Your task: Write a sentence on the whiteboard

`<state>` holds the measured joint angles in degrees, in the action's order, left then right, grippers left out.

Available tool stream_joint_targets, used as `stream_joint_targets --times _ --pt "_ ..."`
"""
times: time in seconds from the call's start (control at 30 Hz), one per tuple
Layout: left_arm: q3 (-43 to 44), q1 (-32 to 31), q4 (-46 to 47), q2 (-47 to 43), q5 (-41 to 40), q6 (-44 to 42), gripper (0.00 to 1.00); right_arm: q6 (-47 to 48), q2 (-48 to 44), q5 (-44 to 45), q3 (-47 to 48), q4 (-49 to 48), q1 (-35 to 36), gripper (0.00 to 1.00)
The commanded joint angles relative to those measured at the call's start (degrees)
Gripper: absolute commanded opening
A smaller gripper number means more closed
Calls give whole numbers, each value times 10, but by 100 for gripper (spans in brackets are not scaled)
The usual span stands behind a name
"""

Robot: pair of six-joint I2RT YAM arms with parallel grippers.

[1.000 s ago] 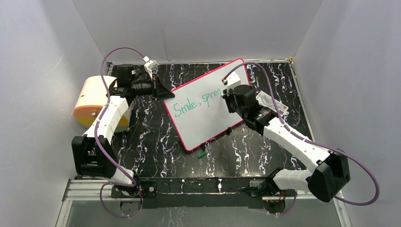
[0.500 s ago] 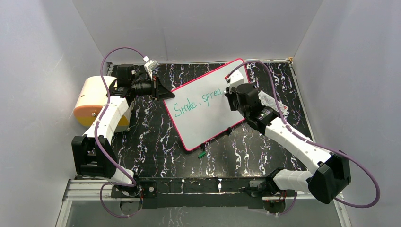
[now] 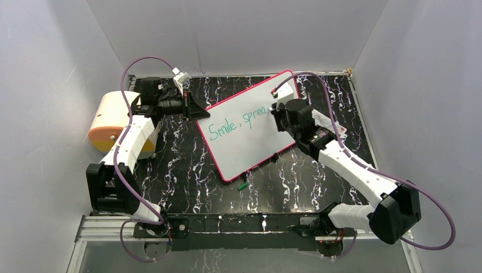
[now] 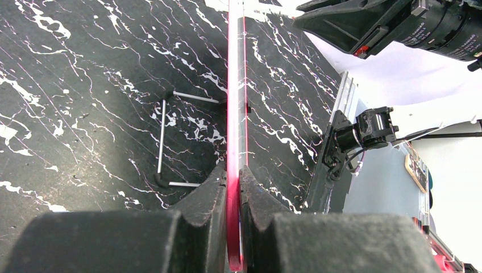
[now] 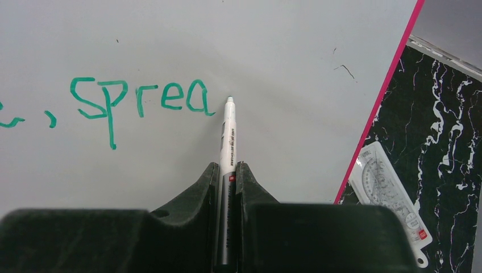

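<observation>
Where the right arm crosses the large white, pink-rimmed whiteboard (image 3: 239,145) on the black marbled tabletop (image 3: 187,165), we read the teal handwritten sentence (image 3: 223,129) only to "sprea" (wrist view crops "Smile"). Right jaws pinch a white marker (image 5: 227,142), left jaws the rim; a clear plastic protractor (image 5: 392,199) lies beside.

A big flat white board (image 3: 245,149) with round corners and a thin pink-red rim stands propped up on the black table with white streaks (image 3: 185,170). It is turned at a slant, with one corner pointing to the back. Near its top edge, teal-green handwritten words (image 3: 236,124) run in one line and read "Smile, sprea", with the last word not finished.
</observation>
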<state>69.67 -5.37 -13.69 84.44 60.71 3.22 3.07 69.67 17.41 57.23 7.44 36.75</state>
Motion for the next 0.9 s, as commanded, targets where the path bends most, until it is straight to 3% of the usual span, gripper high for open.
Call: stream_joint_targets --times 0.0,0.87 --pt "-19 -6 -36 15 -22 -20 0 5 2 -7 31 -40 -4 0" --pt "-19 -6 -36 16 -22 -19 0 8 4 -48 39 -24 -6 0"
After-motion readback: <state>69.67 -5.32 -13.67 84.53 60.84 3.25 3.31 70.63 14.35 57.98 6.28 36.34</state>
